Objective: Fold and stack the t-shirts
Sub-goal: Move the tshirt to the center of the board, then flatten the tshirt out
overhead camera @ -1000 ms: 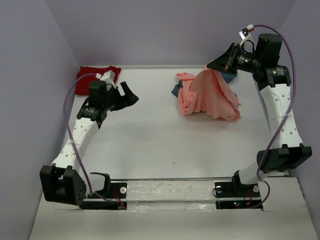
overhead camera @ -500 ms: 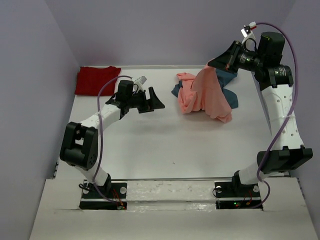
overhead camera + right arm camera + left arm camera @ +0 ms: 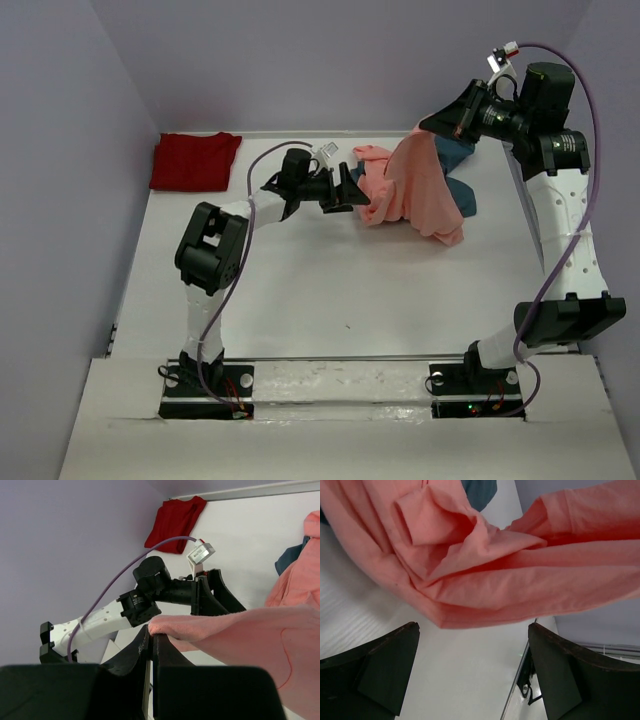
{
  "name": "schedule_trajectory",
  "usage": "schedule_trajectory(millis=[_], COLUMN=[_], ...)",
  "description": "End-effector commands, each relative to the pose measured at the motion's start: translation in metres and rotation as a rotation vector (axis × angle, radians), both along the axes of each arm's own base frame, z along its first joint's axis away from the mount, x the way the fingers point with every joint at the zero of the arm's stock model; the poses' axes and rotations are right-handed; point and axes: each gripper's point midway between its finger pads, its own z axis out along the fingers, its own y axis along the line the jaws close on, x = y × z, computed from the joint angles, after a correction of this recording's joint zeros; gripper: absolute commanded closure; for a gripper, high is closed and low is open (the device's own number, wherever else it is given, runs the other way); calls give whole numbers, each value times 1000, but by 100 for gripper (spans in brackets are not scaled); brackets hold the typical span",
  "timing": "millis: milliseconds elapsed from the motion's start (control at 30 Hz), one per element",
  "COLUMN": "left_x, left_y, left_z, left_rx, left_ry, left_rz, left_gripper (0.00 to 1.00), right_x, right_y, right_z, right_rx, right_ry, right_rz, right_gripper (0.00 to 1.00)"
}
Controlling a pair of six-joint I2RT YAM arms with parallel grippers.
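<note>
Right gripper (image 3: 432,128): jaws pinched shut on an edge of the salmon-pink shirt (image 3: 412,185), raised in the upper right of the top view. The right wrist view confirms this, with the cloth edge clamped between the closed fingers (image 3: 137,652). The shirt hangs from the grip in a sloping drape. Its lower part is bunched on the table (image 3: 300,290), right of centre near the far edge.

Left gripper (image 3: 352,188): jaws spread wide, holding nothing. The arm is stretched across the table toward the upper middle of the frame, fingertips just beside the left edge of the pink bunch. In the left wrist view both fingers (image 3: 380,670) sit at the bottom corners with pink folds filling the frame above them. Whether they touch the cloth cannot be told.

Teal-blue shirt (image 3: 463,197): lies under and behind the pink one, mostly covered, showing at its right side.

Dark red shirt (image 3: 195,160): lies flat at upper left, in the far left corner of the table, well apart from both grippers and the other shirts.
</note>
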Motion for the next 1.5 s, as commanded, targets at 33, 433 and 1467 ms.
schedule_trajectory(millis=[33, 433, 1467], left_x=[14, 45, 74], left_y=[-19, -14, -46], left_z=[28, -8, -35], left_rx=[-80, 52, 28], left_ry=[-48, 24, 94], left_rz=[-39, 103, 80], left_gripper=[1, 1, 94], right_x=[-15, -15, -9], right_y=[-6, -11, -19], right_z=[44, 41, 31], right_rx=[2, 0, 3], right_ry=[-158, -155, -125], right_rz=[-12, -19, -31], right_gripper=[100, 100, 100])
